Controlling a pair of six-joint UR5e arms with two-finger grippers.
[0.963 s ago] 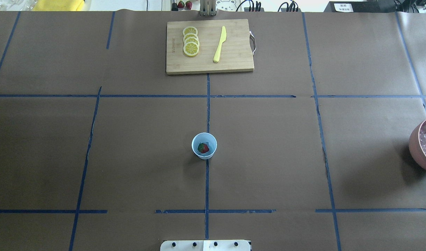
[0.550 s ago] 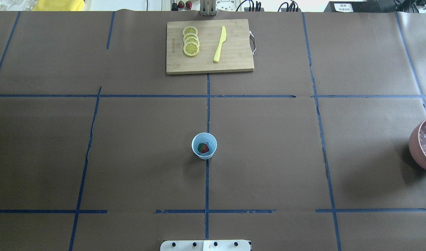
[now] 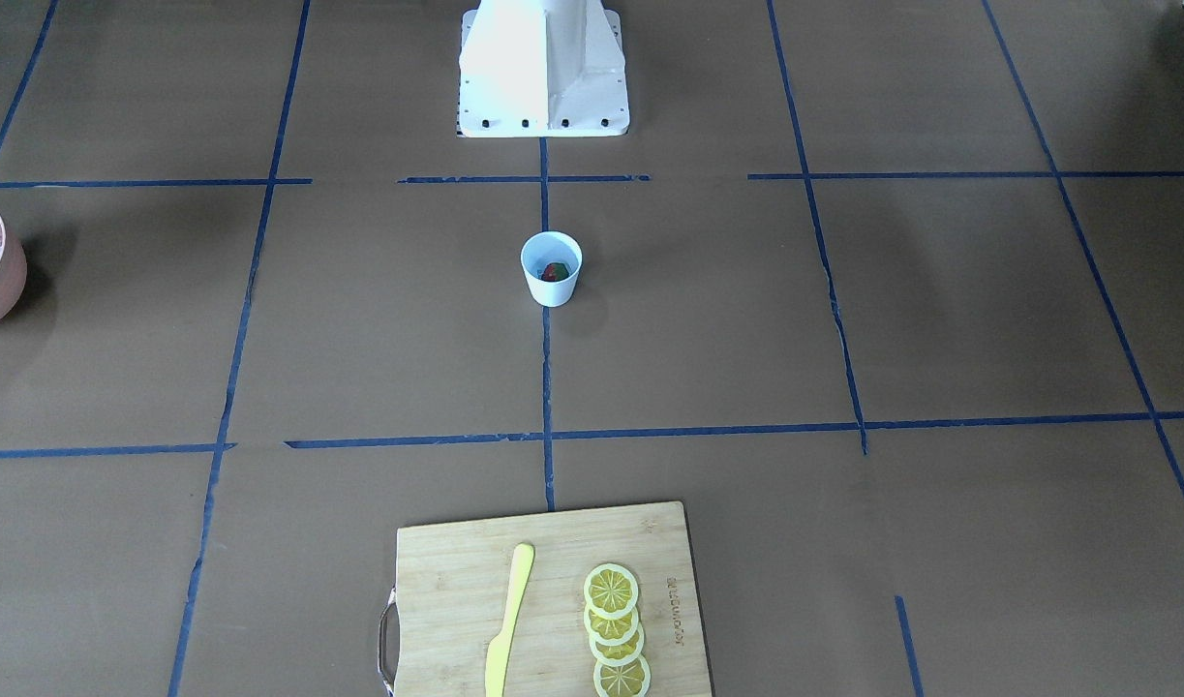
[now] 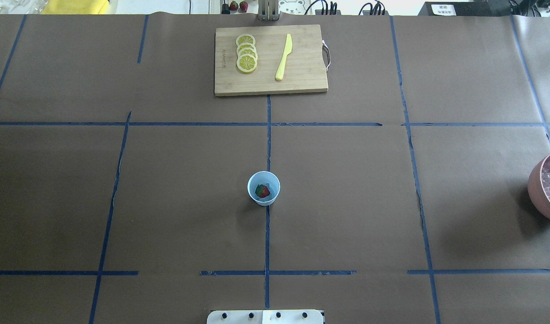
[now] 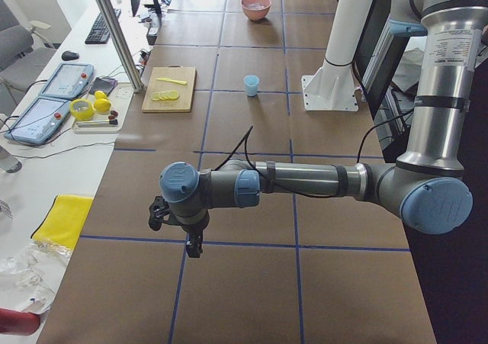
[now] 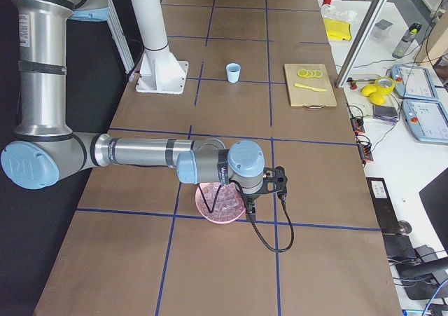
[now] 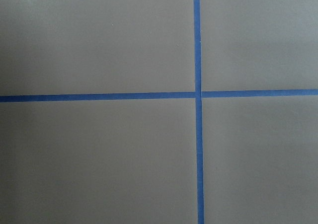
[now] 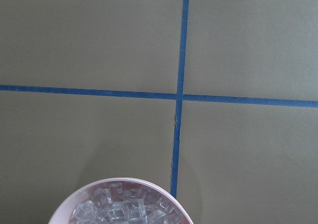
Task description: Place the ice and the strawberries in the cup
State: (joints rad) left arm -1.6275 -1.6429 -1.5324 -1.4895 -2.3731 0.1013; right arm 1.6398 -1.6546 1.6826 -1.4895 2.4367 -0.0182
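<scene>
Slip risk: the ice (image 8: 121,209) looked glassy and small. I judged a cube could squirt out from between the fingers if it was pinched off-centre, and then skid across the brown paper.
Bowl risk: the pink bowl (image 8: 124,181) sat well in from the table (image 4: 346,202) edge on the robot's right. A descent landing on its rim rather than inside might tip or shove it.
Cup risk: the cup (image 4: 263,188) seemed light and narrow-mouthed. A drop from off to one side could miss it or knock it over, spilling what it already held.
Right claw (image 6: 249,207): it hung close over the ice bowl. It was wide open and holding nothing.
Left claw (image 5: 194,246): it was far out on the robot's left over bare table and blue tape lines. It was wide open too.
Cup, looks and place: pale blue-white, tapered, upright, no handle. It stood alone on the centre tape line, well apart from the bowl and from the cutting board (image 4: 301,85).
Strawberry (image 4: 261,191): a tiny red piece with a dark green bit, lying inside the cup.
Ice, looks and place: whitish, translucent cubes were heaped in the bowl. A pale glint beside the berry may have been a cube – too small to say.
</scene>
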